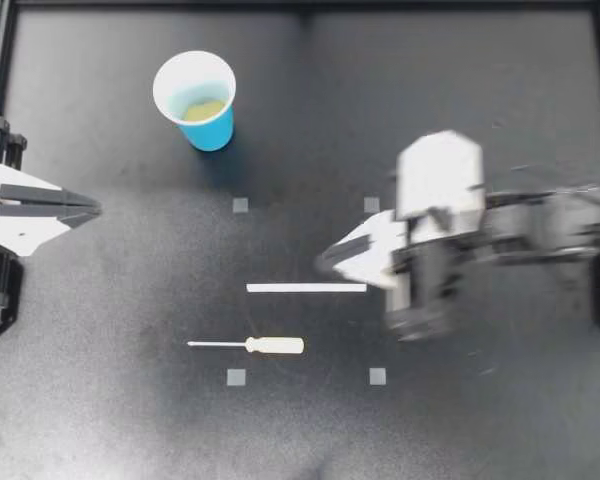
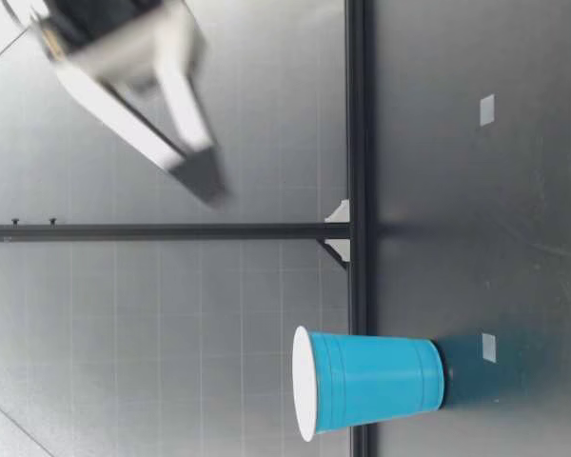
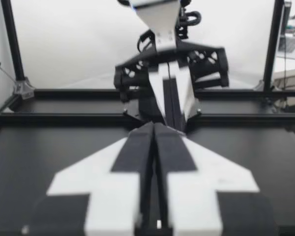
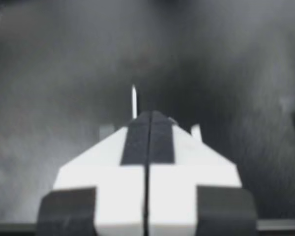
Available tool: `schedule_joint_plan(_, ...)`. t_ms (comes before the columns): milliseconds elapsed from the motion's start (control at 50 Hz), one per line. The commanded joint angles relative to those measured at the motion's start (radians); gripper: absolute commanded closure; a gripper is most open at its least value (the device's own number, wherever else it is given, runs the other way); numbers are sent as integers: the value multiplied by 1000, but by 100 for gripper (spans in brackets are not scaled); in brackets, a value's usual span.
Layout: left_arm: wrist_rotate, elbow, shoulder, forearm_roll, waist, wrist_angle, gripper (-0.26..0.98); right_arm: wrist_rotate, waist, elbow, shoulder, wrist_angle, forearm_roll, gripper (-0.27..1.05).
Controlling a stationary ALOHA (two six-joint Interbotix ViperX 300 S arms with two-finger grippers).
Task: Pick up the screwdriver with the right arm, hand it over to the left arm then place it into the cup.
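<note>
screwdriver (image 1: pixel 248 345) is seen lying flat on the bench (image 1: pixel 460 420), untouched, with its pale handle turned toward the side of the right pincer (image 1: pixel 325 262) and its thin shaft toward the side of the left pincer (image 1: pixel 90 208). it lies just beside a white strip (image 1: pixel 306 288), on the side away from the cup (image 1: pixel 200 105), which stands upright and well apart. the right pincer is held above the bench near the strip's end, on the cup's side of it, and is not yet over the handle. in the right wrist view its fingers are pressed together with no gap and nothing between them. the left pincer is parked at its own edge of the bench, likewise closed on nothing, as is shown in the left wrist view, where the right pincer is faced head-on.

the step in hand is judged to be the first one: the approach for the pick-up by the right pincer. nothing of the hand-over or the placing has been done. for the next move the right pincer's fingers are to be spread, and the tips brought over the handle and across its length. they are then to be lowered to the bench so that the handle is taken from two sides. a low, slim thing like this is likely to be pushed away if one finger lands first, so a centred descent is called for.
</note>
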Motion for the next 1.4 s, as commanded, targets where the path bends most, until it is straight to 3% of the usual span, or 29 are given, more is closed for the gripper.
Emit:
schedule_joint_plan(0, -2, -6, 3, -2, 2, -9, 61, -3, 14, -87, 54, 92, 0, 79)
schedule_joint_plan(580, 3, 3, 3, -2, 2, -9, 61, -60, 64, -497, 431, 537, -2, 77)
schedule_joint_plan(700, 0, 8, 3, -2, 2, -9, 61, -74, 67, -563, 489, 617, -2, 63)
schedule_joint_plan(960, -9, 18, 3, -2, 2, -9, 61, -66, 69, -657, 574, 670, 0, 15)
schedule_joint_plan(1380, -11, 21, 3, -2, 2, -3, 61, -61, 95, -681, 643, 666, 3, 15)
